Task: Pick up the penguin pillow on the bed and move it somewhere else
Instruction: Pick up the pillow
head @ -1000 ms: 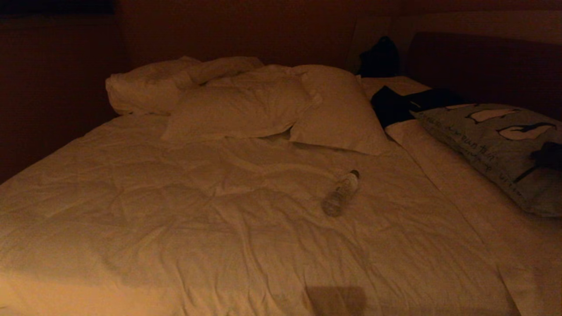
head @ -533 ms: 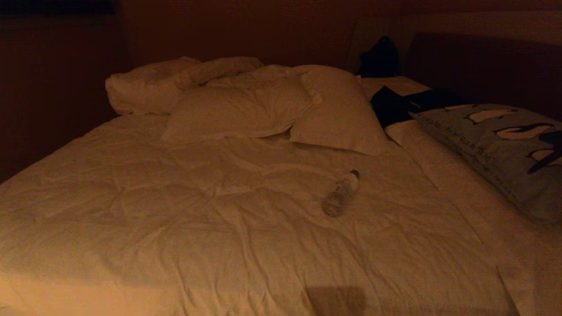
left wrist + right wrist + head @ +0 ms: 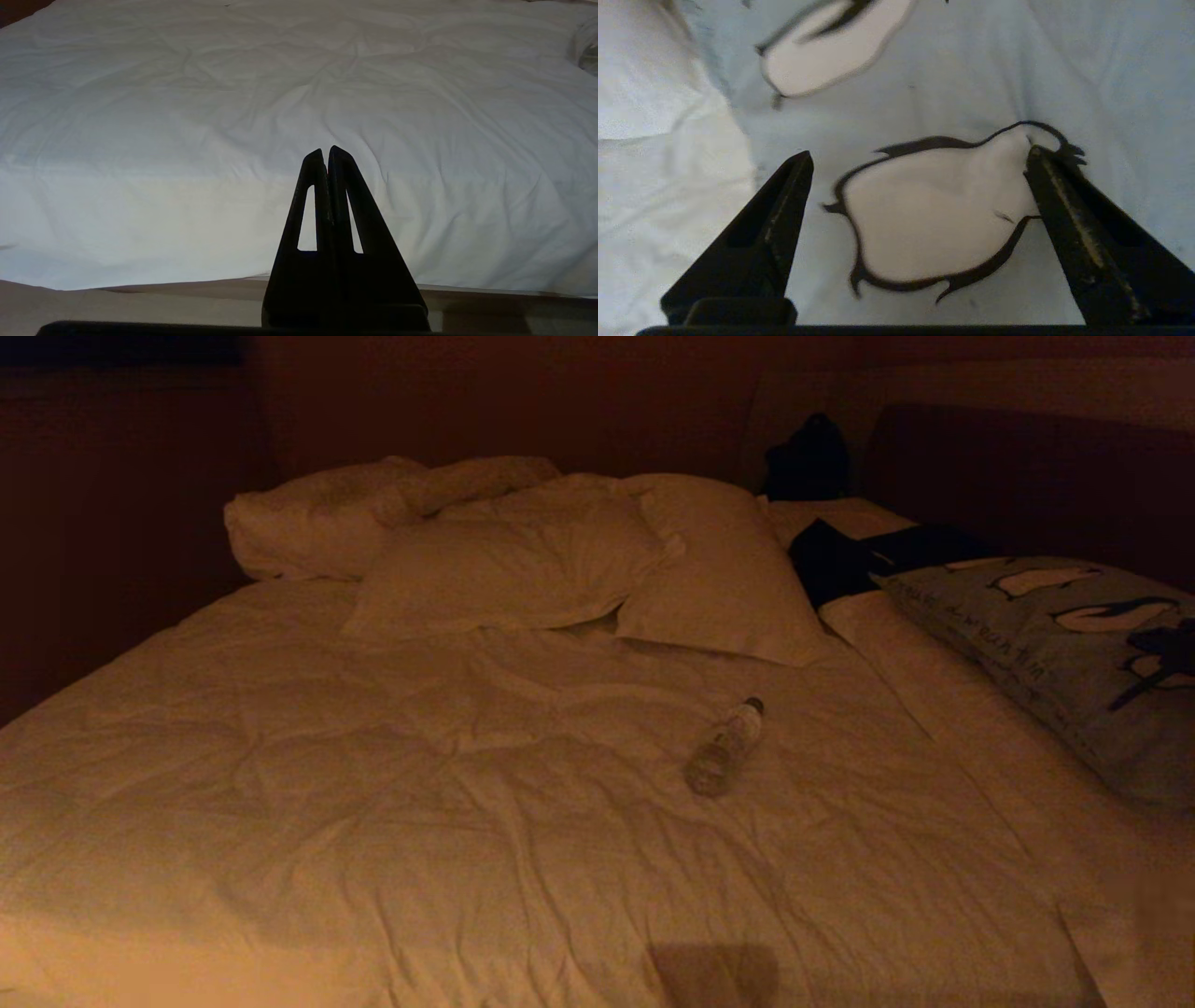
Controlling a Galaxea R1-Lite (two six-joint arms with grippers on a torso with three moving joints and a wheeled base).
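Now at the far right side of the bed [image 3: 523, 821], lying flat: the penguin pillow [image 3: 1055, 644], grey-blue with black-and-white penguins. Well apart from the plain white pillows [image 3: 579, 560] at the head of the bed, and from the water bottle [image 3: 724, 747] in the middle of the quilt. Looks not picked up yet, resting on the bed by itself, not lifted.

Right hand [image 3: 920, 186] spread wide just over the penguin pillow, one printed penguin showing between its two fingers [image 3: 782, 214]. Nothing pinched in it. Maybe touching the cloth, maybe a little above; hard to tell from so close. In the head view only a dark bit of that hand at the right edge, over the pillow.

Left hand [image 3: 325, 154] pressed shut, holding nothing, parked low at the foot of the bed with only white quilt in front.

So, by the look of things: the carrying part not begun, the pillow still on the bed and the right hand opening over it to grasp it. Left to do: closing the right hand on the pillow, then lifting it and moving it somewhere else.
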